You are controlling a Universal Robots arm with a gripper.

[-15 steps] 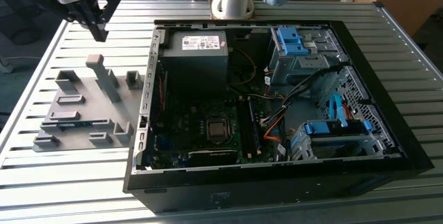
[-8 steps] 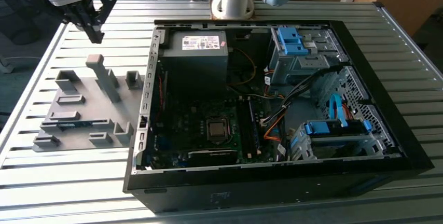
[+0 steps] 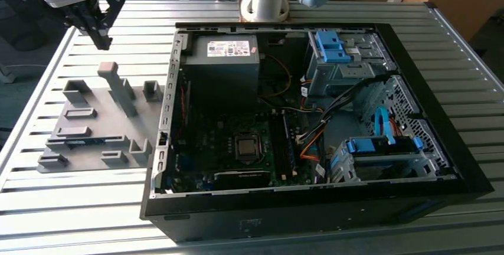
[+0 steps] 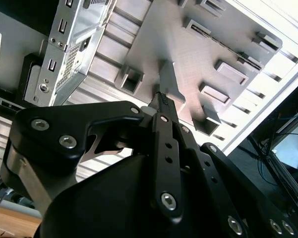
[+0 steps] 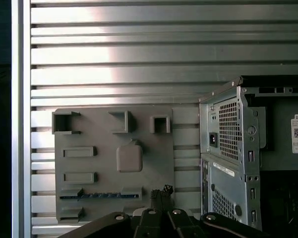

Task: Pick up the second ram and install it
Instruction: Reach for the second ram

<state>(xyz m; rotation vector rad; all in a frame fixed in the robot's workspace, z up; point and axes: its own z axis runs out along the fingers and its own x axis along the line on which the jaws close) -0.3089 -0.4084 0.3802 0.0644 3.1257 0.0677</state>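
Observation:
The second ram point(image 3: 79, 142) is a thin blue-green stick lying on edge in a slot near the front of the grey holder plate point(image 3: 98, 126), on the exterior view's left. In the first wrist view the ram point(image 5: 99, 195) shows as a dark blue strip on the plate point(image 5: 99, 163). My gripper point(image 3: 103, 43) hangs high above the table's far corner, beyond the plate and well away from the ram. Its fingers are shut with nothing between them, as both wrist views show point(image 5: 161, 191) point(image 4: 161, 99).
An open black computer case point(image 3: 315, 208) lies beside the plate, its motherboard point(image 3: 236, 149) facing up amid cables and blue drive brackets. A tall grey post point(image 3: 118, 90) and several blocks rise from the plate. The slatted metal table point(image 3: 79, 208) ends close to the plate.

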